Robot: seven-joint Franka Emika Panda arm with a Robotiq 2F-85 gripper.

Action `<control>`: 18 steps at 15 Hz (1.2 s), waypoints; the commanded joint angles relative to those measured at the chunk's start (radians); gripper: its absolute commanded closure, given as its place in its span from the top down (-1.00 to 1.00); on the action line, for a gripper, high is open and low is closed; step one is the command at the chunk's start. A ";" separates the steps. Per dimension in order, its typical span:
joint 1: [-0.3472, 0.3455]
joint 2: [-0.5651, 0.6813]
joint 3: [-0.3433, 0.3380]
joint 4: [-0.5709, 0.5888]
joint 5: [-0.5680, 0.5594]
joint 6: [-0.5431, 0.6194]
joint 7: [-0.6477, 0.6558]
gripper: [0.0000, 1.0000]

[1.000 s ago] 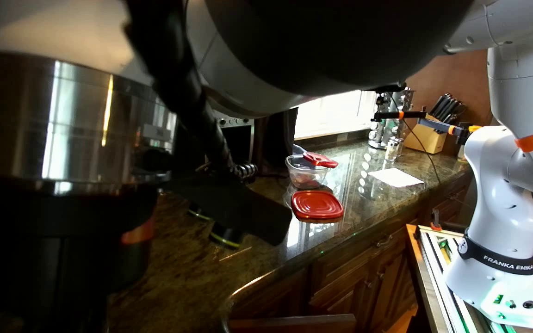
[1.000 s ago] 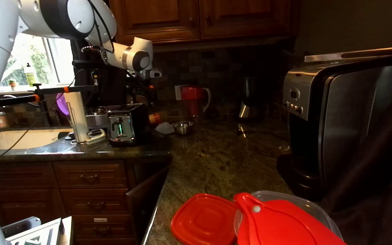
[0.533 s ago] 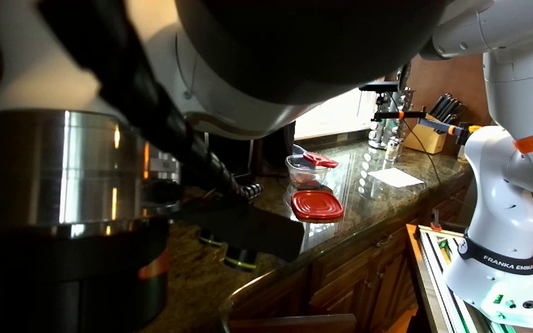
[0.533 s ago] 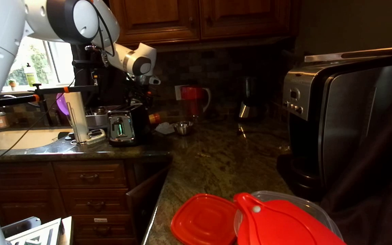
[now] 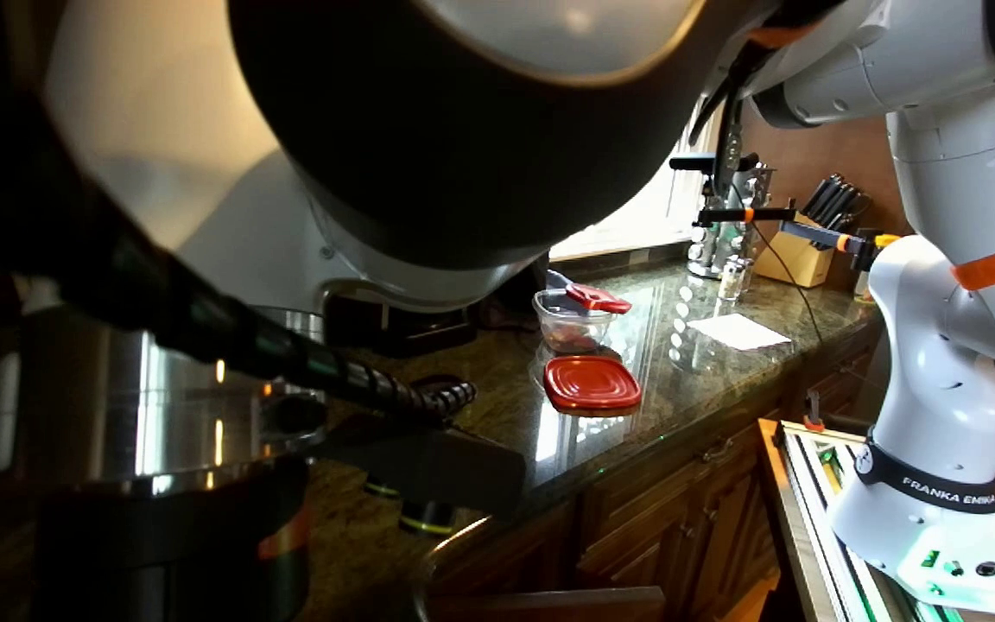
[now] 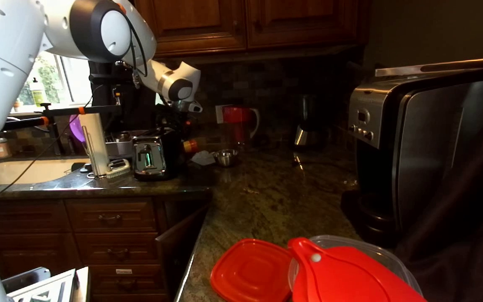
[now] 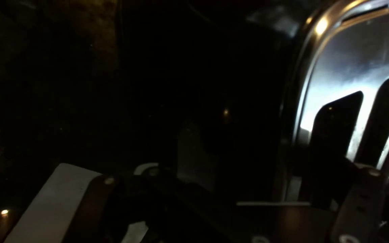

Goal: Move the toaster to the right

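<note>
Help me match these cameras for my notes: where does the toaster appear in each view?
In an exterior view: the toaster stands left of centre, about mid-height.
In an exterior view: can't make it out; the arm fills much of the picture.
Wrist view: toaster at right, its slotted surface shining.
Shared landmark: the flat red lid, in both exterior views only.

Your arm [image 6: 9, 67] reaches in at ten o'clock in an exterior view; the forearm [image 6: 143, 25] slopes toward four o'clock, down to your wrist [image 6: 183, 86]; your gripper [image 7: 223, 172] hangs toward six o'clock beneath it, a dark shape; in the wrist view its fingers [image 7: 51, 202] stand at eight and four o'clock, spread well apart; your base [image 5: 912, 536] sits at four o'clock in an exterior view.
</note>
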 commanded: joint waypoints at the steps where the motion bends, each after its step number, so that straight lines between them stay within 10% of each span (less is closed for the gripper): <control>1: 0.001 0.021 0.011 0.026 0.012 -0.032 -0.002 0.99; 2: 0.006 0.020 0.009 0.025 0.003 -0.023 0.000 0.49; 7: 0.004 0.009 0.000 0.021 -0.008 -0.002 0.001 -0.06; 18: -0.034 -0.091 -0.009 -0.036 -0.003 0.061 0.004 -0.43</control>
